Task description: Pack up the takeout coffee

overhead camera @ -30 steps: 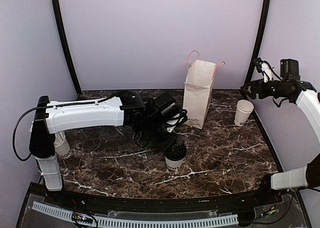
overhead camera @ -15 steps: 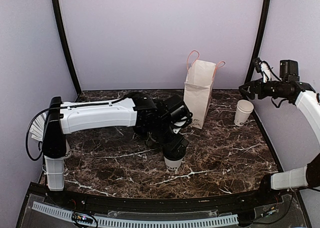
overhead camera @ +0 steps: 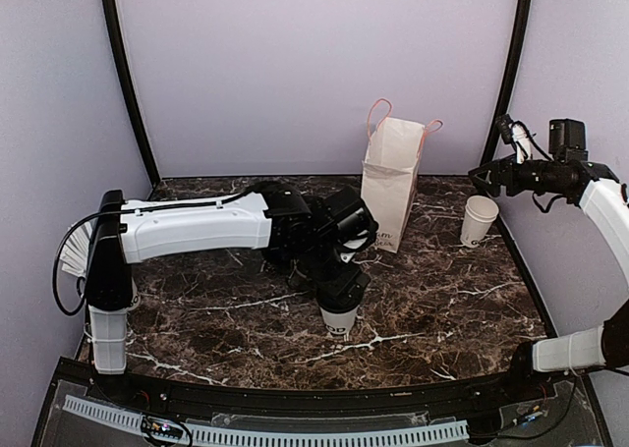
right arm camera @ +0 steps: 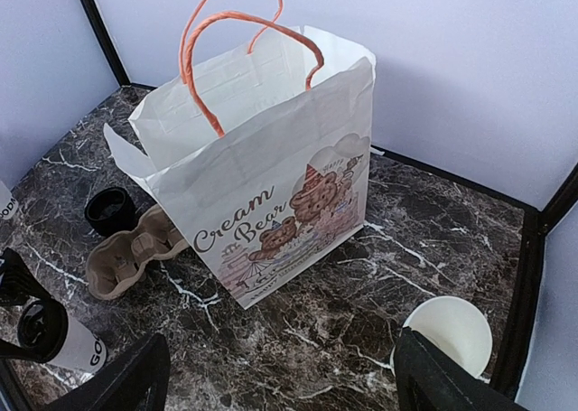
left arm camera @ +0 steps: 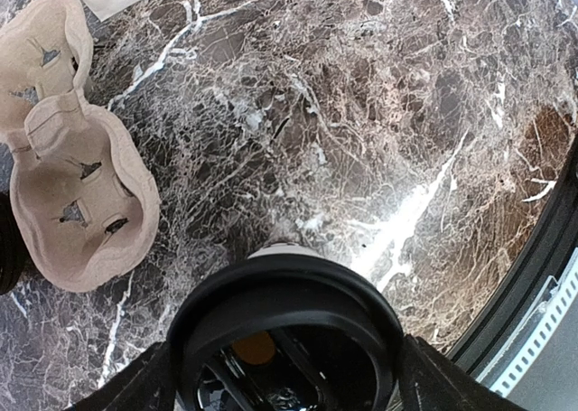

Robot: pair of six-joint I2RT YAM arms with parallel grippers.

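Observation:
The takeout coffee [overhead camera: 340, 319], a white cup with black lettering and a black lid, stands on the marble table near the front centre. My left gripper [overhead camera: 341, 292] is right on top of it. In the left wrist view the black lid [left arm camera: 284, 289] fills the space between my fingers [left arm camera: 433, 379], which are still wide open. The coffee also shows in the right wrist view [right arm camera: 61, 339]. My right gripper [overhead camera: 487, 176] is open and empty, held high at the right above a lidless white cup [overhead camera: 479, 219].
A white paper bag [overhead camera: 390, 182] with orange handles stands open at the back centre. A cardboard cup carrier [left arm camera: 68, 149] and a loose black lid [right arm camera: 110, 210] lie left of the bag. A cup with straws [overhead camera: 71, 253] stands at the far left.
My left arm reached further right and settled lower over the coffee cup, then held still. The right arm barely moved.

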